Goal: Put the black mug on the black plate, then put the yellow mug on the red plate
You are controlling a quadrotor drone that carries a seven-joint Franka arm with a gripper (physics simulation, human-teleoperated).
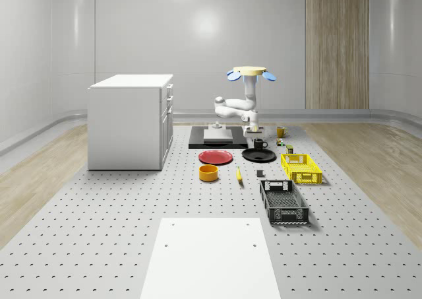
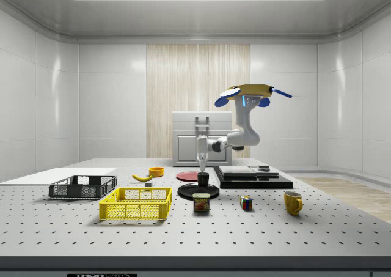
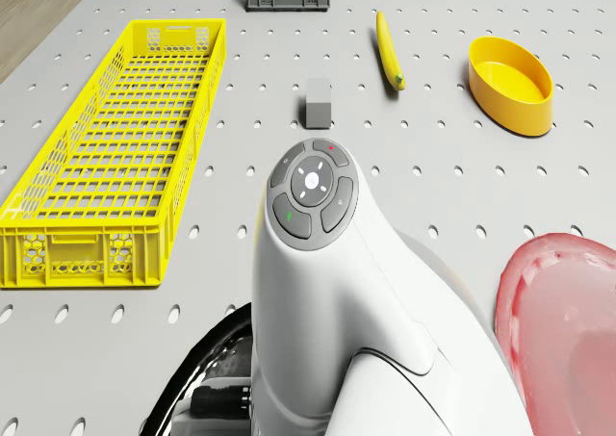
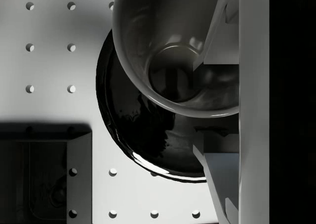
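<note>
The drone (image 2: 250, 93) hovers behind the black plate (image 2: 198, 192), arm reaching down so the pincer (image 2: 202, 170) sits straight over the black mug (image 2: 203, 180). The fingers (image 4: 217, 36) straddle the mug's rim; whether it already rests on the plate I can't quite tell. The yellow mug (image 2: 293, 202) waits well apart on the worktop (image 2: 305, 234).
</note>
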